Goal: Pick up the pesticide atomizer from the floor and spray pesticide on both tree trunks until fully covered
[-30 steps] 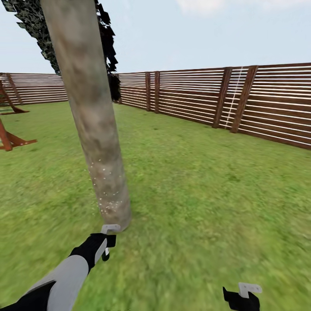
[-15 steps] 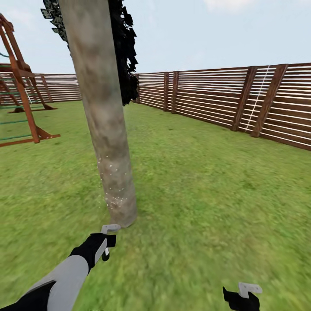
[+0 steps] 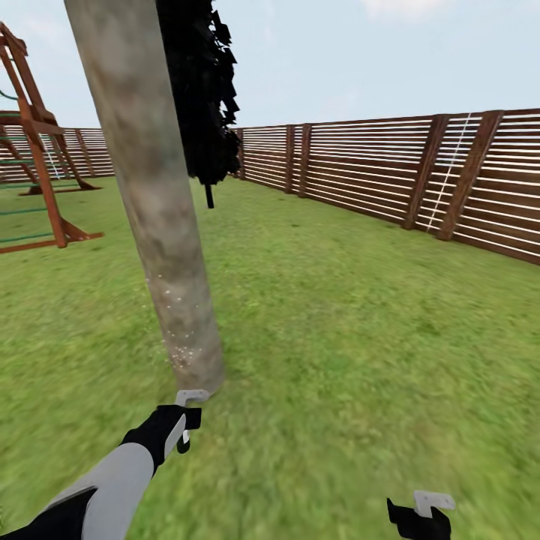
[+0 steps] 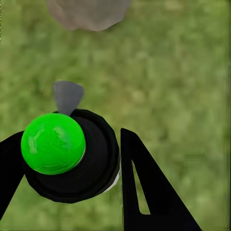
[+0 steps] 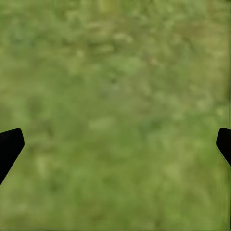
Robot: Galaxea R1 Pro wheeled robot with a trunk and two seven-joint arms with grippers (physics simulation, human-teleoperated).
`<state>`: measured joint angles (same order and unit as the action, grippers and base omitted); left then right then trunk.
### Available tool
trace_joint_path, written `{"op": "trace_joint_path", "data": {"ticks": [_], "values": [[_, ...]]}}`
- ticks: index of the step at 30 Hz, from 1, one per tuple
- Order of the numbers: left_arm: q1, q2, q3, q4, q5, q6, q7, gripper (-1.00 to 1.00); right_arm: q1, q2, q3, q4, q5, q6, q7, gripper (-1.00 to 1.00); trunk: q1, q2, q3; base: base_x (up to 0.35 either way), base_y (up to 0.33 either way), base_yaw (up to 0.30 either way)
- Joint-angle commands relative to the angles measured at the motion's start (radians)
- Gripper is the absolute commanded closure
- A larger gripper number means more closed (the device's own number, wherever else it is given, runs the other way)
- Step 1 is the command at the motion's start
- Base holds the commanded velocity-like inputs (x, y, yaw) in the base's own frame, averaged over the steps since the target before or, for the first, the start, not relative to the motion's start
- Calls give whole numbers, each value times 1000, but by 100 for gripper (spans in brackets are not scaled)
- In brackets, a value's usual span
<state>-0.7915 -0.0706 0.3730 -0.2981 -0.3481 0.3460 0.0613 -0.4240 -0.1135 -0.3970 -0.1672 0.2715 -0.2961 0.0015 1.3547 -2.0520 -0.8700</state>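
Grass floor (image 3: 360, 337) | left gripper (image 4: 72, 159) clamps pesticide atomizer (image 4: 67, 154) near tree trunk (image 3: 161, 240) | right gripper (image 5: 115, 144) spread wide

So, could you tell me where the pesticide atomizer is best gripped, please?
Probably just as the left gripper has it now: across the round dark body of the pesticide atomizer, one finger on each side. That leaves the grey spray head free and aimed forward at the tree trunk.
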Motion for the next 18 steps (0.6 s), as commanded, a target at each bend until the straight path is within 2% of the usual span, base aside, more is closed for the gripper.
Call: {"op": "trace_joint_path", "data": {"ticks": [1, 10, 18], "values": [[0, 0, 0, 0, 0, 0, 0, 100, 0, 0, 0, 0, 0, 0, 0, -100, 0, 0, 0, 94, -271, 245], [0, 1, 0, -1, 0, 0, 0, 100, 0, 0, 0, 0, 0, 0, 0, -100, 0, 0, 0, 113, -271, 268], [0, 1, 1, -1, 0, -1, 0, 100, 0, 0, 0, 0, 0, 0, 0, -100, 0, 0, 0, 133, -269, 18]]}}
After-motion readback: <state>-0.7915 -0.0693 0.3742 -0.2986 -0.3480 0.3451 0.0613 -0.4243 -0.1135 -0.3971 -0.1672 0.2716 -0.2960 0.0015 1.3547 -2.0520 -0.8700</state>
